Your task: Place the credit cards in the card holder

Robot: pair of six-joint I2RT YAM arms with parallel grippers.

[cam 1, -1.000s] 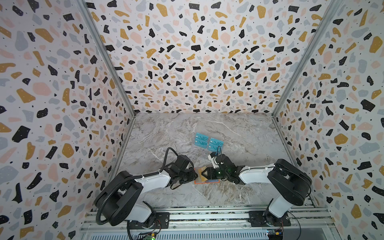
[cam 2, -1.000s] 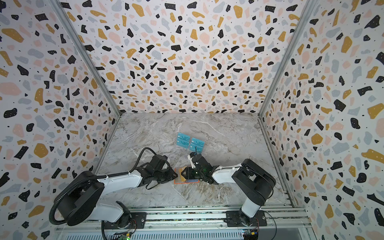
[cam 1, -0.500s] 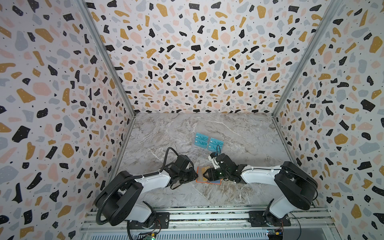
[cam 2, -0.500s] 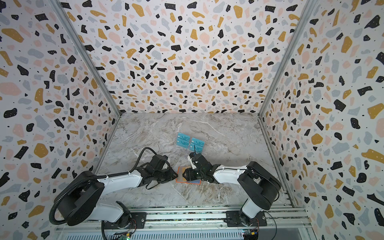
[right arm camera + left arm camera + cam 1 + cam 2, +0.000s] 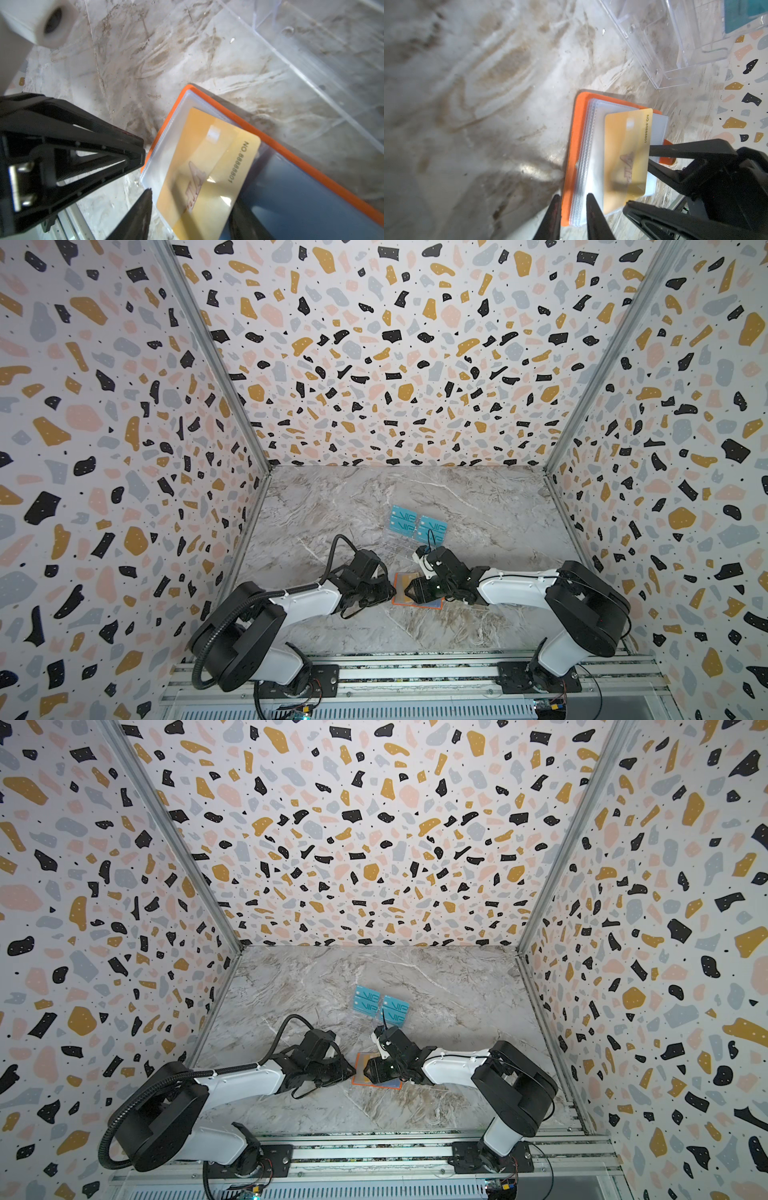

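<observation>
The left gripper (image 5: 573,196) is clenched on the card holder (image 5: 575,128). One finger sits outside the orange cover and the other presses on the stack of clear sleeves (image 5: 588,145), so the holder lies open on the marble tabletop (image 5: 332,506) straight ahead of this gripper's tips. Facing it from the holder's opposite side, the right gripper (image 5: 191,197) has its jaws parted. A gold card (image 5: 207,158) lies between its two fingers, flat on the top sleeve, its far part looking frosted as if slid under the plastic and its numbered end bare. Whether either finger touches the card's edge cannot be told. In the left wrist view the holder's orange snap tab (image 5: 666,143) pokes out just behind one right finger. In both top views the two grippers meet tip to tip over the holder (image 5: 397,603) (image 5: 376,1085). A clear acrylic stand (image 5: 399,549) sits just beyond the right gripper, near its wrist, and the teal cards (image 5: 419,524) (image 5: 382,1004) rest in the stand's far tiers, well apart from the left gripper.
</observation>
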